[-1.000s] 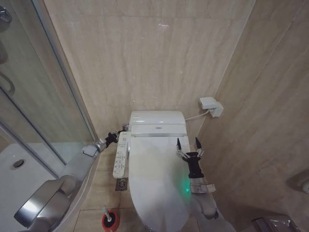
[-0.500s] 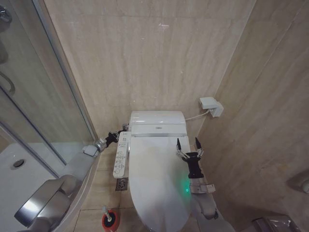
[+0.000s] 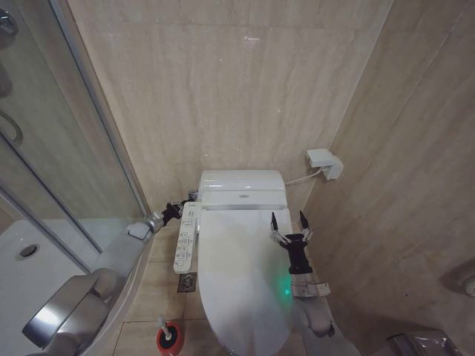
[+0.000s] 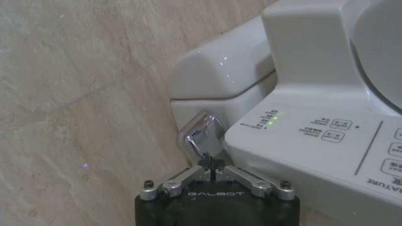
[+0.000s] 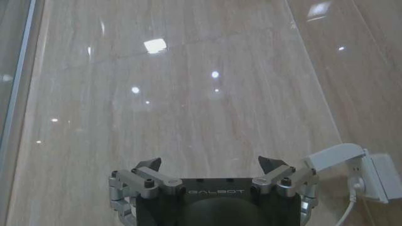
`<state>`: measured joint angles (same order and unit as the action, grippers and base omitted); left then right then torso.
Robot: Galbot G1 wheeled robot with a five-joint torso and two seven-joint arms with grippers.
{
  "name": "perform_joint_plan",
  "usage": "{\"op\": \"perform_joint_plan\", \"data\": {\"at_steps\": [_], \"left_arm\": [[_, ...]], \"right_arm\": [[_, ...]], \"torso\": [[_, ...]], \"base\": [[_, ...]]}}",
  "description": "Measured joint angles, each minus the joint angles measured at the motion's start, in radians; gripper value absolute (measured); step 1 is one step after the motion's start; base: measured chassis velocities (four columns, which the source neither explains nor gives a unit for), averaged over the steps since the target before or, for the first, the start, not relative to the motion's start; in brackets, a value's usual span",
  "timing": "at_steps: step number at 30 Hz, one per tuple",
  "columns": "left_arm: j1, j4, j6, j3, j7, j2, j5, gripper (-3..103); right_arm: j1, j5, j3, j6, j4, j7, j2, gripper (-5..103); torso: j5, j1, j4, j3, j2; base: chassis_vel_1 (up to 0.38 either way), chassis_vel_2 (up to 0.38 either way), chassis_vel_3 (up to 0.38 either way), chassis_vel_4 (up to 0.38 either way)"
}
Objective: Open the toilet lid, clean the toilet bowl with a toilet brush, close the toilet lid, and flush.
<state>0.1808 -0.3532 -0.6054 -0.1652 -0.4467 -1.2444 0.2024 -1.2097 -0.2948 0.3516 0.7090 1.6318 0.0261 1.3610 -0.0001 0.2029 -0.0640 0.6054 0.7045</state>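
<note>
- The toilet lid [image 3: 241, 274] lies flat and closed over the toilet bowl, so the bowl's inside is hidden. The task looks to be at its flush step.
- The toilet brush [image 3: 165, 328] stands in its red cup [image 3: 168, 340] on the floor, well apart from both sets of fingers and beside the bowl's front.
- The left gripper [image 4: 212, 173] has its fingers pressed together, their tips touching the chrome flush lever [image 4: 202, 136] on the tank's side. That placement suits pushing the lever rather than grasping it.
- Just beside those fingertips sits the control panel [image 4: 326, 150], its green lights lit.
- The right gripper [image 3: 288, 225] hovers above the lid's rear right part, fingers spread wide and holding nothing. It points up at the tiled wall [image 5: 188, 94], near the wall socket [image 5: 370, 176], and seems merely parked clear of the work.
</note>
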Motion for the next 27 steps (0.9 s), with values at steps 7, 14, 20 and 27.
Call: {"op": "perform_joint_plan", "data": {"at_steps": [7,14,20,27], "left_arm": [[-0.001,0.000,0.000,-0.001,0.000,0.001,0.000,0],[0.002,0.000,0.000,0.002,0.002,-0.002,0.000,0],[0.002,0.003,0.000,0.004,0.003,-0.007,0.000,0],[0.001,0.006,0.000,0.002,0.003,-0.007,0.000,0]], "right_arm": [[-0.002,0.002,0.001,0.000,0.001,0.000,0.003,100],[-0.005,0.003,0.003,0.000,0.004,0.000,0.001,100],[-0.008,0.003,0.006,0.000,0.010,0.001,-0.005,100],[-0.007,0.002,0.006,0.000,0.010,0.001,-0.012,100]], "torso": [[0.0000,0.000,0.0000,0.000,0.000],[0.0003,0.000,0.0001,0.000,0.000],[0.0003,0.000,0.0004,0.000,0.000],[0.0002,0.000,0.0001,0.000,0.000]], "base": [[0.000,0.000,0.000,0.000],[0.000,0.000,0.000,0.000],[0.000,0.000,0.000,0.000],[0.000,0.000,0.000,0.000]]}}
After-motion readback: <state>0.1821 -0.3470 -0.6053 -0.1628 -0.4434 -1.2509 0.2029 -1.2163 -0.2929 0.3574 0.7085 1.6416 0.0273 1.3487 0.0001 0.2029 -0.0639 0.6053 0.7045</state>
